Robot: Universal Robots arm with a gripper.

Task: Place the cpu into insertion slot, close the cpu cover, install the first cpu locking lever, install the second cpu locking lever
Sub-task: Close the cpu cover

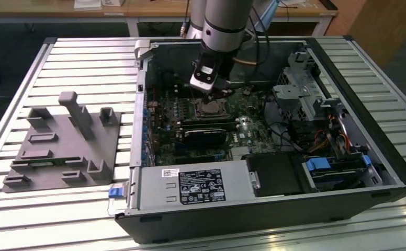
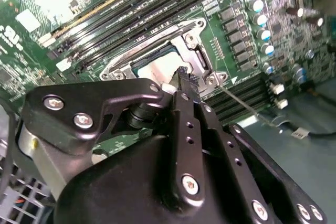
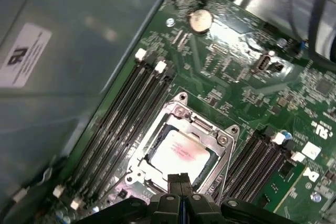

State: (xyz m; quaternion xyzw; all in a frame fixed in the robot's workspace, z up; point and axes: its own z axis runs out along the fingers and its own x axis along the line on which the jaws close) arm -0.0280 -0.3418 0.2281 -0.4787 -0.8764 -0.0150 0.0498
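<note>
Inside the open computer case [image 1: 259, 222], over the green motherboard [image 1: 159, 133], the gripper [image 1: 215, 94] is hanging low above the insertion slot [image 3: 155, 141]; its jaws are pressing together, with only a thin line between them, and they are carrying nothing. The cpu [image 3: 178, 153] is lying flat in the slot, its pale metal top showing upward; the cpu cover [image 3: 206, 125] is, as far as I can judge, lying down around it, because the chip is showing through the square window of the silvery frame.

In both wrist views the fingertips are standing at one edge of the socket, and the cpu is lying just in front of them and a little lower; whether the tips are touching the frame I cannot tell. The long black memory slots [image 3: 121, 124] are running along both sides of the socket. In the second wrist view a thin metal rod [image 2: 247, 106] is stretching away from a corner of the frame, just beside the tips; I am judging this to be a locking lever which is not yet hooked down.
</note>
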